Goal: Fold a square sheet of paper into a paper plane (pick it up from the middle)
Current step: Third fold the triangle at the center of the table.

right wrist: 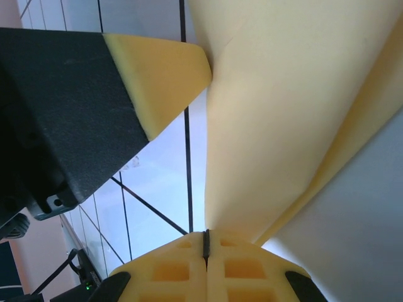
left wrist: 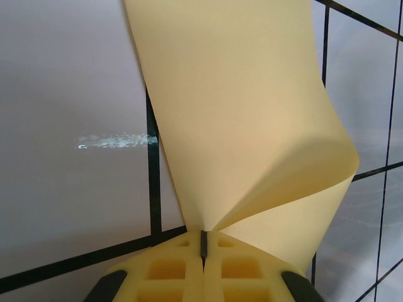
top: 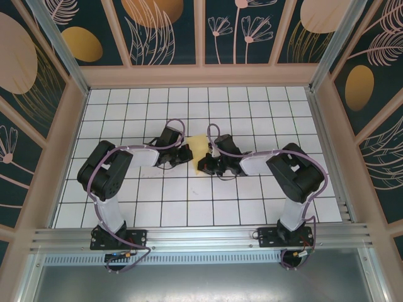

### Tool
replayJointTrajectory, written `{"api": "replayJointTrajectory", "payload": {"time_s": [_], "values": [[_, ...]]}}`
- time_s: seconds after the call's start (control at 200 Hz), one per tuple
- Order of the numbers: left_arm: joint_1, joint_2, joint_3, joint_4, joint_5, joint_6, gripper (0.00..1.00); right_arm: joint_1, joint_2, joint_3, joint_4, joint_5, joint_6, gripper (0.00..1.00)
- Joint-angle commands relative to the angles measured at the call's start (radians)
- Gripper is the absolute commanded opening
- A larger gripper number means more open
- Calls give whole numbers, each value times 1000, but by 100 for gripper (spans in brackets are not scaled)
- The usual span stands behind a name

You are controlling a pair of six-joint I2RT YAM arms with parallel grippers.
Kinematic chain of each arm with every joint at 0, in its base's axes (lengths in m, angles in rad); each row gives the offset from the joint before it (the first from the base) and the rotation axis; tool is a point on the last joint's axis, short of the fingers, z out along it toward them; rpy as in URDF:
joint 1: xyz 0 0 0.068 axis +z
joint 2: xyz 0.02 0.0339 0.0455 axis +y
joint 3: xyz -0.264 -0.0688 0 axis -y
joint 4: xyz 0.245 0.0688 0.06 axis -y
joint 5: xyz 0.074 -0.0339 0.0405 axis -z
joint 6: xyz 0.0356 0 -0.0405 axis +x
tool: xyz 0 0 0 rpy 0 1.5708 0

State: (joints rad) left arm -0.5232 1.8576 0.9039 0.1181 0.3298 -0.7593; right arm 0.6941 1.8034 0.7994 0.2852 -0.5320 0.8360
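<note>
The square sheet of paper (top: pixel 200 146), bright yellow, was seen near the middle of the top view, held up between the two hands over the white gridded tabletop (top: pixel 252 107). The left hand (left wrist: pixel 203 244) was clenched on the paper. At the bottom centre of its wrist view the two yellow pads (left wrist: pixel 170 270) were pressed together, and the paper was pinched in the seam between them. From that pinch the paper rose toward the top of the frame. At the right it was curled over on itself, so that a rounded loop was formed rather than a flat crease.

The right hand (right wrist: pixel 205 242) was likewise clenched on the paper. Its pads (right wrist: pixel 239 270) were shut at the bottom centre of its own wrist view, and the paper was spread from there toward the upper right of the frame. In the upper left of that view the black body and yellow tip of the left hand were seen, the tip touching the paper.

In the top view the two hands were seen close together, one just left of centre and one just right of it, with the paper standing between them. Whether any part of the paper touched the tabletop could not be told.
</note>
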Motion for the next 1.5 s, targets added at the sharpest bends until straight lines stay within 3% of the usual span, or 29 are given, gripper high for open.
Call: {"api": "replayJointTrajectory", "payload": {"time_s": [0.0, 1.141, 1.496], "values": [[-3, 65, -3, -60, -87, 21, 1, 5, 30, -3, 19, -10, -4, 6], [-4, 48, 5, -61, -92, 20, 6, 5, 83, -6, 65, 26, 45, 6], [-4, -98, 19, -59, -113, 10, 21, 4, 90, 1, -26, 82, 56, 5]]}}
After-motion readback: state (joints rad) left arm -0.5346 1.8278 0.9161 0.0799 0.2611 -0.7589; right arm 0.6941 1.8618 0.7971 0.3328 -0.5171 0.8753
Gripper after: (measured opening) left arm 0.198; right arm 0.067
